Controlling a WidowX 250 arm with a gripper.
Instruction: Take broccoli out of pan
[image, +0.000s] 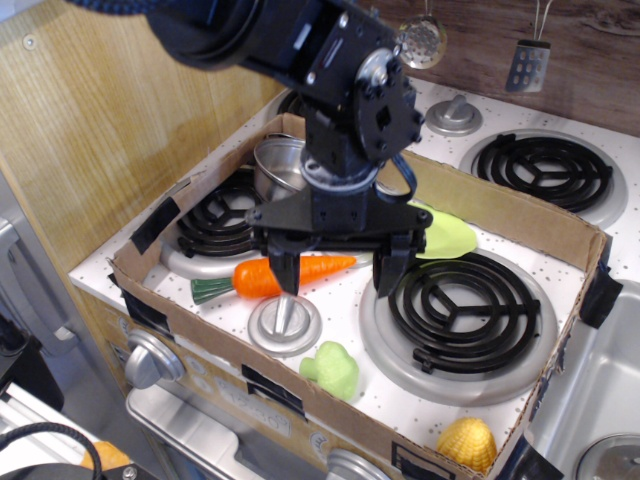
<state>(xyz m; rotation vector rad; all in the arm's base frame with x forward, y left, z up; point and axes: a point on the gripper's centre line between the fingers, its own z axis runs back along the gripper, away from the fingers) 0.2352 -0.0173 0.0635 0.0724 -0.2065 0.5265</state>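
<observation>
The pale lime-green broccoli (334, 369) lies on the white stove top near the front cardboard wall, between the centre knob and the right burner. The steel pan (279, 168) stands at the back left on the left burner, partly hidden by my arm. My gripper (336, 275) hangs open and empty above the stove, well above and behind the broccoli, with both fingers spread wide.
An orange carrot (285, 275) lies under the gripper. A light-green plate (445, 235) sits behind the right burner (460, 310). Yellow corn (465, 443) is at the front right corner. A cardboard wall (240, 375) rings the stove. A silver knob (285, 322) is beside the broccoli.
</observation>
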